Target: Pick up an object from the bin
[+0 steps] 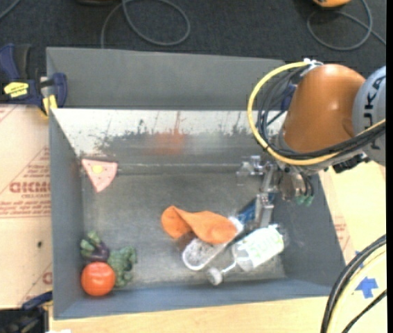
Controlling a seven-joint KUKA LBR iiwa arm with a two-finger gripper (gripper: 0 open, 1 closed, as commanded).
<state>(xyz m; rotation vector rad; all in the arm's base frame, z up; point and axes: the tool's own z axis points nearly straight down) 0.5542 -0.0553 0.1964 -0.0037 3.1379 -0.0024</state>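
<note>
In the grey metal bin, an orange, soft, floppy thing lies near the middle of the floor, and the rest is best placed from it. The gripper hangs low just beside its right end, close to a small blue piece there that may belong to the robot rather than to the heap. Its tips are crowded by the things behind them, so it cannot be told whether the gripper is apart or together, and nothing is seen clamped in it. Just below and right of the orange thing, touching it, lies a clear plastic bottle with a white label. The bottle's long axis slants from lower left to upper right, and its upper edge sits directly under the gripper, so it is probably the nearest pick. A clear plastic container lies just below the orange thing. Well to its lower left are a red tomato and a green-and-purple toy vegetable. A pink wedge rests well to its upper left.
</note>
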